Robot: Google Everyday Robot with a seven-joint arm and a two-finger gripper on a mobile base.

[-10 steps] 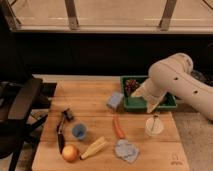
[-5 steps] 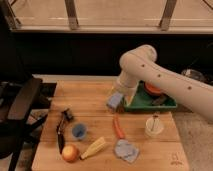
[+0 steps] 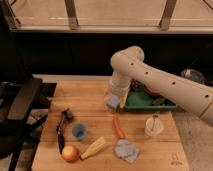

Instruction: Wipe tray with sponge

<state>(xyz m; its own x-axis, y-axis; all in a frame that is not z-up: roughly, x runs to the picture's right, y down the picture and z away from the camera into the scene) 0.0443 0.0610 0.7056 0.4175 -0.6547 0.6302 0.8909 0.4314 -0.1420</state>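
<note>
A blue sponge (image 3: 113, 102) lies on the wooden table just left of the green tray (image 3: 142, 104). The tray sits at the table's back right and holds a red-orange thing (image 3: 151, 90) and something dark. My gripper (image 3: 114, 95) hangs at the end of the white arm (image 3: 150, 75), right over the sponge and at the tray's left end. The gripper covers the sponge's upper part. It does not touch the sponge.
On the table are an orange carrot (image 3: 118, 127), a blue cup (image 3: 78, 131), a corn cob (image 3: 95, 147), a round yellow fruit (image 3: 70, 153), a grey-blue cloth (image 3: 126, 150), a white cup (image 3: 154, 126) and a black tool (image 3: 62, 129). A black chair (image 3: 20, 102) stands at left.
The arm has swung left from the tray's right side to the sponge at the tray's left end. The objects on the table have not moved.
</note>
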